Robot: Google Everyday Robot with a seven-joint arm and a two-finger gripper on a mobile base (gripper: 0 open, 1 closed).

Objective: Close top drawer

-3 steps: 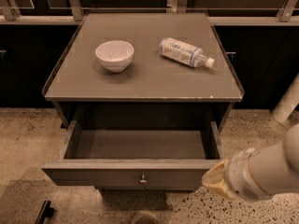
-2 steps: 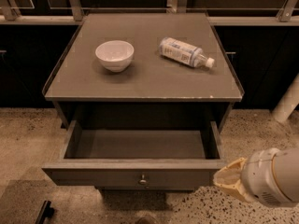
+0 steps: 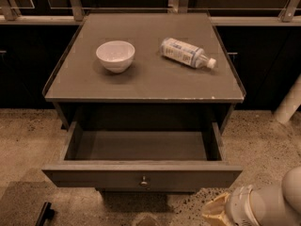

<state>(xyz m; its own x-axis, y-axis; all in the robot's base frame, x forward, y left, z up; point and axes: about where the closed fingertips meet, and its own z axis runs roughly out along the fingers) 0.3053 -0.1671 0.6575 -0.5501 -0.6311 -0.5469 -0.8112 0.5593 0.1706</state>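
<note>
Camera view is showing the gripper (image 3: 217, 214), jaws shut, hanging low with the pulled-out top drawer (image 3: 103, 175) just up-left of it, probably lining up a push.

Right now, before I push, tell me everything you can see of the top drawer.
The top drawer is pulled well out from under the cabinet top, level and square to it. It looks like grey-brown wood: a wide flat front, two side walls and a bare floor with nothing visible lying in it. A small round metal knob sits at the centre of the front. Nothing is seen touching it; the gripper sits low, off the front's right end, apart from it.
</note>
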